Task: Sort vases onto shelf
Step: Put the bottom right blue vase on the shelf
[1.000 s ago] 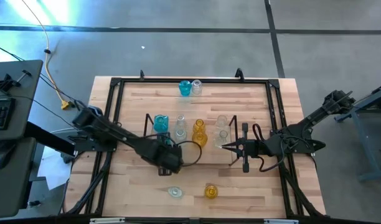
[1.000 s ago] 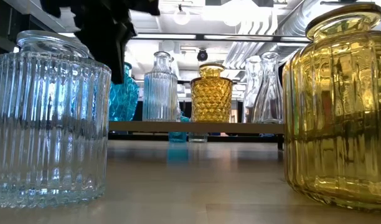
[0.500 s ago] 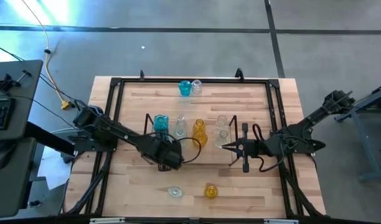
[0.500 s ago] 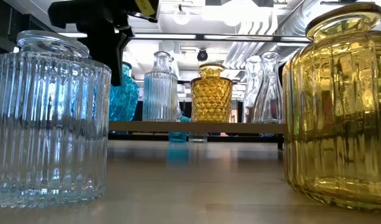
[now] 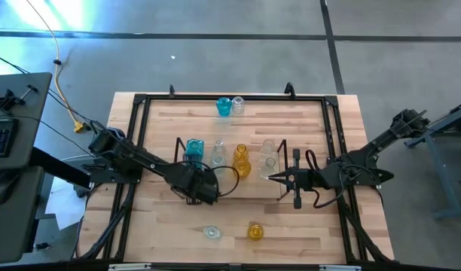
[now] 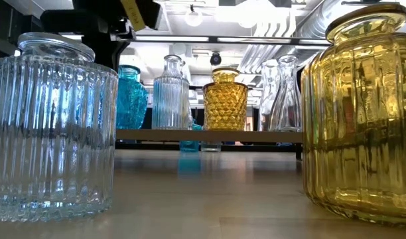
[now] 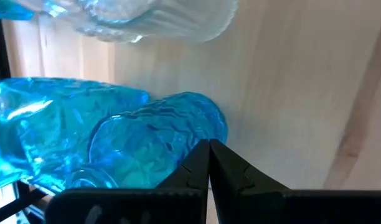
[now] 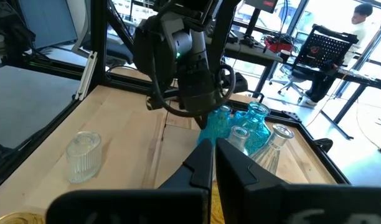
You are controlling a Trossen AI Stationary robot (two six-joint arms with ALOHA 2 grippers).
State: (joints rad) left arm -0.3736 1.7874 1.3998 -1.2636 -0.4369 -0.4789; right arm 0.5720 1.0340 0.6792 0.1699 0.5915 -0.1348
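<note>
My left gripper [image 5: 203, 190] hung shut and empty just off the shelf [image 5: 187, 143]. Nearest loose piece, the ribbed clear glass vase [image 5: 211, 232], stood upright bench-front, in front of it; right gripper [image 5: 274, 178] shut, farther.

The light is bright and even, coming from ceiling lamps [image 6: 193, 16]. The near clear vase [image 6: 54, 126] and yellow vase [image 6: 362, 113] look soft and glare-streaked.

vases [image 5: 230, 156] on shelf [image 5: 182, 144]
</note>
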